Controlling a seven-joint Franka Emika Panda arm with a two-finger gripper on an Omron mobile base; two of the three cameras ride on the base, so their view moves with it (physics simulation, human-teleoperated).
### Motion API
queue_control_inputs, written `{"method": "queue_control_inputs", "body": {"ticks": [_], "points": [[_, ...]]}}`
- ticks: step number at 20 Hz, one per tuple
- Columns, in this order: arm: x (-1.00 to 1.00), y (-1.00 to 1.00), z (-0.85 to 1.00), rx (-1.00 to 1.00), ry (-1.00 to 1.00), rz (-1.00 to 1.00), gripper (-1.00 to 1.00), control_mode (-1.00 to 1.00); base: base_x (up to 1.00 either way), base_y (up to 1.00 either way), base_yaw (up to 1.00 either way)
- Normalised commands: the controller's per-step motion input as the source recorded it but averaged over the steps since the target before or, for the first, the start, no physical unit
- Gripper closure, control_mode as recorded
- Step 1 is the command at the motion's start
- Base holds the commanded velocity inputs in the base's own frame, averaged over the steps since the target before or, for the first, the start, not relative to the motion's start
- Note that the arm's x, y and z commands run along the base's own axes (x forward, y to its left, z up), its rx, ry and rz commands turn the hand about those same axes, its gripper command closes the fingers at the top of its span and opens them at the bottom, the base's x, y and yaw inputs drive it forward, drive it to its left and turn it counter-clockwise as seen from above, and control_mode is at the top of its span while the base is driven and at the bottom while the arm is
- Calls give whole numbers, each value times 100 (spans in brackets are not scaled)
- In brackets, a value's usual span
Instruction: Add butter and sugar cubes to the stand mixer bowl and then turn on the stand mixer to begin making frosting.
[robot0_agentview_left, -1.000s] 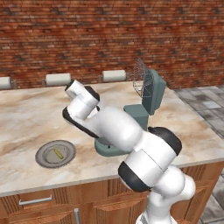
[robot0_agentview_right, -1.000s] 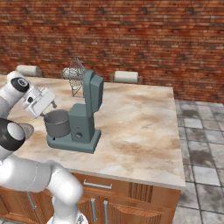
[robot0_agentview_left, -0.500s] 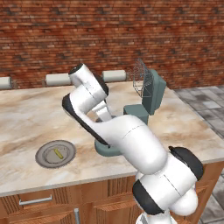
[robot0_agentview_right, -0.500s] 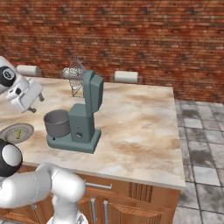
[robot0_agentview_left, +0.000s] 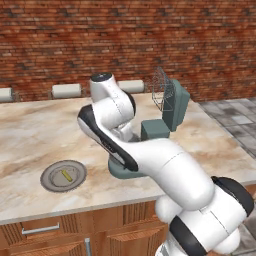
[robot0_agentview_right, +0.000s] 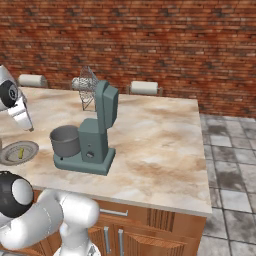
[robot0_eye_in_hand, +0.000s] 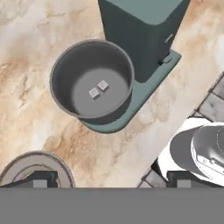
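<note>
Two sugar cubes (robot0_eye_in_hand: 98, 89) lie side by side on the floor of the stand mixer bowl (robot0_eye_in_hand: 65, 68), which sits on the base of the stand mixer (robot0_agentview_right: 95, 135) on the marble tabletop (robot0_agentview_right: 155, 150). The butter (robot0_agentview_left: 66, 175) rests on the grey plate (robot0_agentview_left: 50, 181), well apart from the bowl. The gripper (robot0_eye_in_hand: 109, 180) hangs above with its fingers spread wide, holding nothing.
</note>
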Motion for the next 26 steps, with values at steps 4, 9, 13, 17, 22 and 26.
{"method": "queue_control_inputs", "body": {"ticks": [4, 9, 13, 17, 22, 26], "points": [[9, 72, 0, 8, 24, 72, -100, -100, 0, 0, 0], [0, 67, -10, -1, 11, 62, -100, -100, 0, 0, 0], [-7, 47, -41, -2, 0, 50, -100, -100, 0, 0, 0], [-13, 33, -49, 0, -4, 37, -100, -100, 0, 0, 0], [0, 29, -66, 0, -1, 24, -100, -100, 0, 0, 0], [0, 50, -49, 0, 0, 15, -100, -100, 0, 0, 0]]}}
